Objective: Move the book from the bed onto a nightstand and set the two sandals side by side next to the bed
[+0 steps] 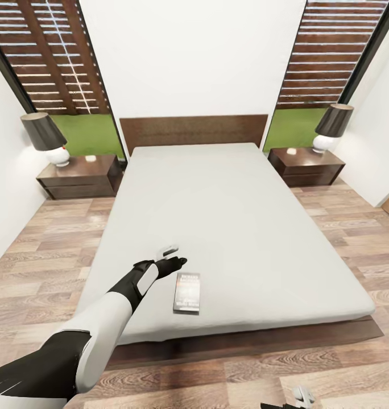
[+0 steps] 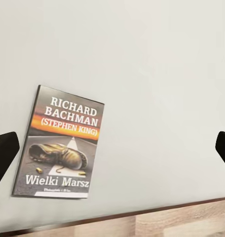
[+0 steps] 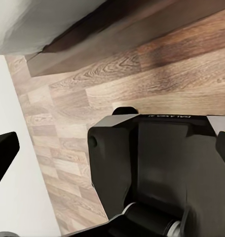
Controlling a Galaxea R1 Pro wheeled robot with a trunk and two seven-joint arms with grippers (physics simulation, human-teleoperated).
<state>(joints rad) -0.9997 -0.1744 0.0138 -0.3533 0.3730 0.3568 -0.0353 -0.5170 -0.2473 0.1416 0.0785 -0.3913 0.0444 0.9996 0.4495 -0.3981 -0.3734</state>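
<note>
While the left tool (image 1: pixel 173 255) hovers with fingers spread at lower centre-left, the book (image 1: pixel 187 292) lies flat on the bed (image 1: pixel 240 227) near its foot edge, just beside it. Right tool (image 3: pixel 112 148) spread above wood floor (image 3: pixel 157 74).

book (image 2: pixel 60 143) cover: "RICHARD BACHMAN (STEPHEN KING)", "Wielki Marsz"

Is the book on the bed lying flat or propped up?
Flat, cover up: the book lies on the bed mattress near its foot edge, title readable.
</note>
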